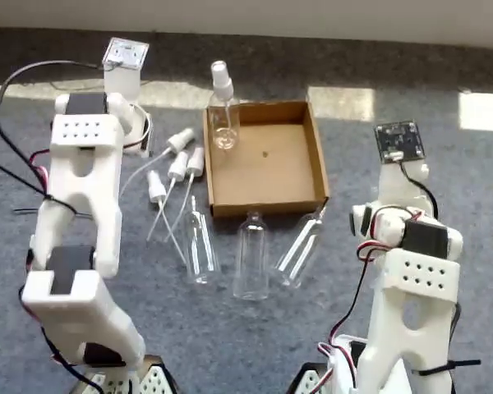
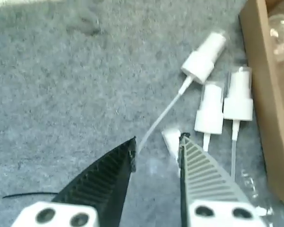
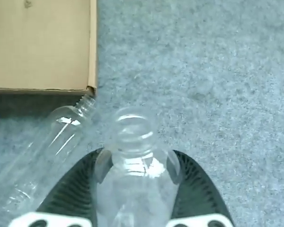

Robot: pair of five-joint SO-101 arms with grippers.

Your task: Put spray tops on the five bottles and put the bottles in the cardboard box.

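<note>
Capless bottle gripped between right gripper jaws, near cardboard box corner. Three bottles lie before box. Capped bottle stands inside box. Left gripper partly open over spray tops on carpet.

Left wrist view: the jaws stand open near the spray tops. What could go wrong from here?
The spray tops lie close together, so the left gripper, jaws open, might catch two or bend a thin dip tube. The clear bottle in the right gripper might slip during capping.
</note>
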